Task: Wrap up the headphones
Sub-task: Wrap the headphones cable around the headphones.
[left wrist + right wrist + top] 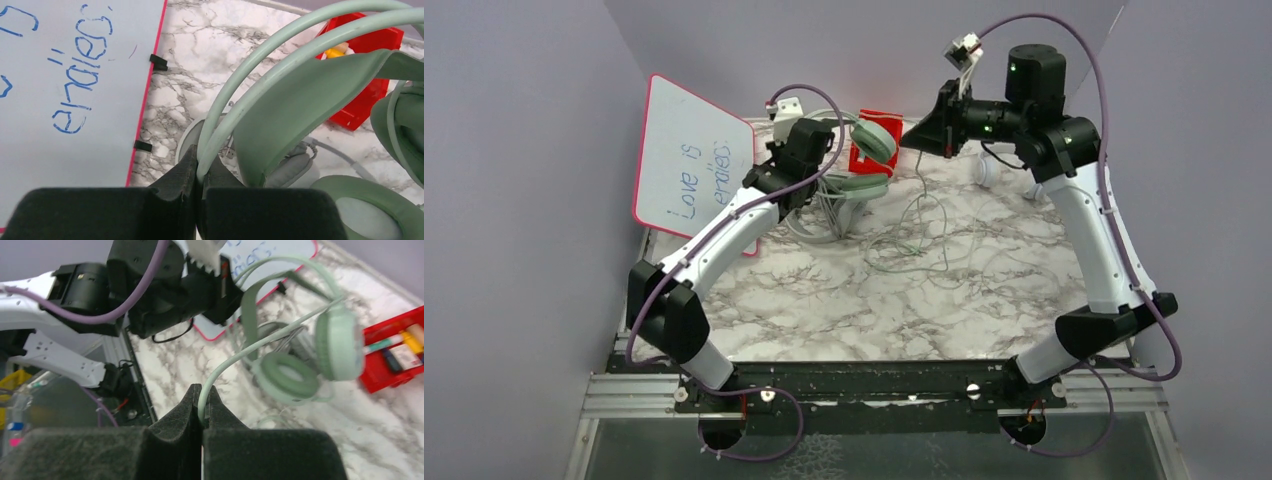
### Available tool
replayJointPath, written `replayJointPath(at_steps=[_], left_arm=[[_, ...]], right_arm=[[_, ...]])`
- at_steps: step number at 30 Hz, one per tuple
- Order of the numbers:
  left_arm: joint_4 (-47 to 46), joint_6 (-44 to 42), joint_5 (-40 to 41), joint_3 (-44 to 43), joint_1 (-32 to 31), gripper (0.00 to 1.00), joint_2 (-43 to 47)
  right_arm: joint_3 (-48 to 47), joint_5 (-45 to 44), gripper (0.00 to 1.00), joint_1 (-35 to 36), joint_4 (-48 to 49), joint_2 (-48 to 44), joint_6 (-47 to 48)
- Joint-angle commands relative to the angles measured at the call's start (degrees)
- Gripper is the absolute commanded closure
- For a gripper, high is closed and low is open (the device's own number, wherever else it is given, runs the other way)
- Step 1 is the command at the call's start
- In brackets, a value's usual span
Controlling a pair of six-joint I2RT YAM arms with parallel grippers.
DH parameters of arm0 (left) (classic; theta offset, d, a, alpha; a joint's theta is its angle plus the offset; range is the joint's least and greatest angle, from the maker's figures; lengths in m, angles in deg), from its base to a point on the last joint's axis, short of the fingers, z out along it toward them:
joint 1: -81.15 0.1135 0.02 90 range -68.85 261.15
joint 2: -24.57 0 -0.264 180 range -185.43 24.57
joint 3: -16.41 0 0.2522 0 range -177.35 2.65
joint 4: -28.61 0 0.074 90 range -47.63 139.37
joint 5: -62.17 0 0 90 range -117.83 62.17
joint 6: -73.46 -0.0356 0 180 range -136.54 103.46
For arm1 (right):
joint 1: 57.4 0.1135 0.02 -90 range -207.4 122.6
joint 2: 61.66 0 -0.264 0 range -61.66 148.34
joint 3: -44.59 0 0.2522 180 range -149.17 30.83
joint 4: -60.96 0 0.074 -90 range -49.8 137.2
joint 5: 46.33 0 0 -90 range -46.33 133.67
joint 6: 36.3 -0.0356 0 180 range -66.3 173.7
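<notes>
**Headset hanging between two arms**

The left fingers [170, 200] are pressing together on the thin double band [209, 145] of the mint-green headset [300, 100]. The right fingers [170, 440] are pinching its cable [255, 345]. The headset is sitting near the middle of the counter's back edge, just beside a red box [884, 120] and over the grey-white headset [295, 167]. It seems to be hanging rather than lying.

I am judging it light. The band is looking springy and smooth, so it may be sliding between the pads, and the padded cups are probably swinging freely. The cable is thin and limp, easy to snag and easy to strain where it is entering the cup. The band is the firm place to hold, and the cable is better guided with little pull.

The top view alone is showing loose cable loops [911, 262] lying on the counter, and a white headset [986, 168] partly hiding behind the right arm. Only the left wrist view is showing the grip on the band closely. Only the right wrist view is showing the cable running from the fingers towards a cup.
</notes>
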Motion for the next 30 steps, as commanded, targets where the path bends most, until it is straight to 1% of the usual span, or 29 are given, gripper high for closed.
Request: replayJointPath(at_steps=[1, 3, 6, 9, 11, 14, 17, 19, 21, 26, 30], left_arm=[[-4.46, 5.74, 4.78, -8.62, -0.28, 1.0, -2.16], [-4.46, 8.27, 3.35, -11.85, -0.29, 1.0, -3.0], [-4.37, 11.67, 0.35, -16.6, -0.29, 1.0, -3.96], [-4.45, 15.34, -2.14, -20.43, -0.37, 1.0, -4.56], [-5.8, 17.0, -4.12, -21.87, -0.37, 1.0, -4.86], [-6.22, 18.9, -7.99, -24.4, -0.46, 1.0, -5.28], [-7.59, 21.94, -12.69, -24.02, -0.42, 1.0, -3.42], [-8.95, 24.04, -16.28, -23.07, -0.38, 1.0, -1.6], [-10.57, 25.79, -19.95, -22.3, -0.29, 1.0, 0.29], [-13.27, 29.53, -28.23, -21.44, 0.28, 1.0, 3.75], [-15.09, 31.98, -34.2, -21.06, 0.55, 1.0, 4.09]], right_arm=[[9.31, 1.86, 1.0, 3.09, 8.54, -5.79, -7.41], [15.39, 1.64, 1.0, 4.43, 14.11, -8.78, -10.57], [23.88, -2.41, 1.0, 7.61, 21.17, -12.07, -13.98], [32.87, -6.06, 1.0, 10.73, 30.18, -14.92, -18.01], [37.01, -8.65, 1.0, 12.77, 34.71, -16.06, -20.21], [41.19, -12.34, 1.0, 14.43, 38.68, -17.69, -21.45], [47.23, -14.67, 1.0, 14.66, 44.28, -20.42, -22.28], [52.47, -16.2, 1.0, 14.71, 50.04, -22.43, -22.86], [56.11, -17.44, 1.0, 14.69, 52.35, -24.02, -23.05], [63.54, -19.28, 0.99, 14.75, 59.38, -27.24, -23.79], [67.13, -17.2, 0.98, 14.71, 65.28, -28.81, -24.25]])
